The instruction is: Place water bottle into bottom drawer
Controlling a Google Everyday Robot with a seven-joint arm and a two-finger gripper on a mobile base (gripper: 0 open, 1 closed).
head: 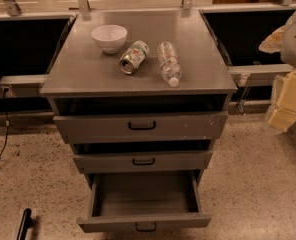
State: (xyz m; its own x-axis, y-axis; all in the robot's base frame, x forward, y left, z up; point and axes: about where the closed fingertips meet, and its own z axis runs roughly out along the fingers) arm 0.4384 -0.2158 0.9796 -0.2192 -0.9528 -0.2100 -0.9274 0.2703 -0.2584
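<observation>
Cabinet top (83, 69): flat grey slab with square edges. The front edge runs straight across, just ahead of the bottle cap.

Water bottle (169, 63) lies on its side on the right half of the top, white cap pointing at the front edge and close to it. There is bare top between it and the right edge.

Soda can (134, 57) is also on its side, just left of the bottle with a small gap between them. White bowl (109, 37) stands upright behind and left of the can.

The drawers step outward going down:
- Top drawer (140, 126) is out a little.
- Middle drawer (143, 161) is out slightly.
- Bottom drawer (144, 222) is pulled out the furthest, with its grey floor showing from side wall to side wall. Its opening sits ahead of the middle drawer front, and its handle is at the lower frame edge.

Speckled floor (258, 184) is open on both sides of the cabinet. A dark bar (24, 224) sits low on the left and a cable (5, 129) hangs at the left.

Gripper (287, 104) is at the right frame edge, pale yellow, beside the cabinet's right side higher than the cabinet top. It is well apart from both the bottle and the bottom drawer. Can't tell how wide it is set. It touches nothing on the cabinet.
</observation>
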